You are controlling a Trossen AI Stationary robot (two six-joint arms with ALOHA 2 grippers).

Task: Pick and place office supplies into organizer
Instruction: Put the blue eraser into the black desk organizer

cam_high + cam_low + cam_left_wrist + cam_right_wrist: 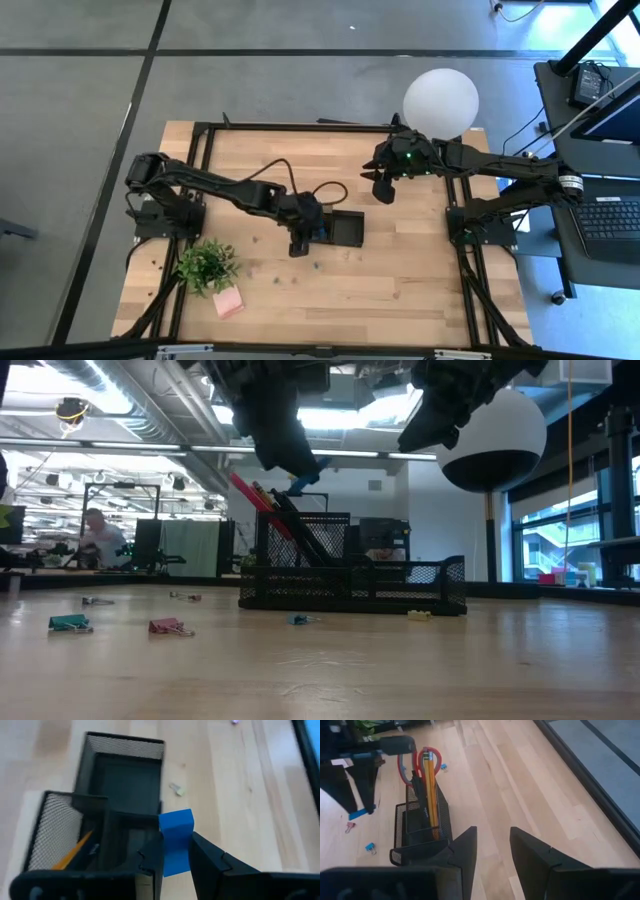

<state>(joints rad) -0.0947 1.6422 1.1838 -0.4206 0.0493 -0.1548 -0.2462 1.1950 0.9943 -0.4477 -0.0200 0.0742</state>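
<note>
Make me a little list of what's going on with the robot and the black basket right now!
left gripper: above the organizer, jaws shut on a blue eraser
right gripper: raised near the white globe lamp, jaws apart, holding nothing
in the organizer: red-handled scissors, yellow pencils
loose on the table: binder clips, pink sticky-note pad
also there: green potted plant

We see a grey concrete floor (300, 30) around the wooden tabletop (400, 290). Beyond it lies an open workshop with ceiling strip lights (360, 415), exposed ducts (120, 390), tall windows (560, 540), and a person (100, 540) seated at a far desk.
</note>
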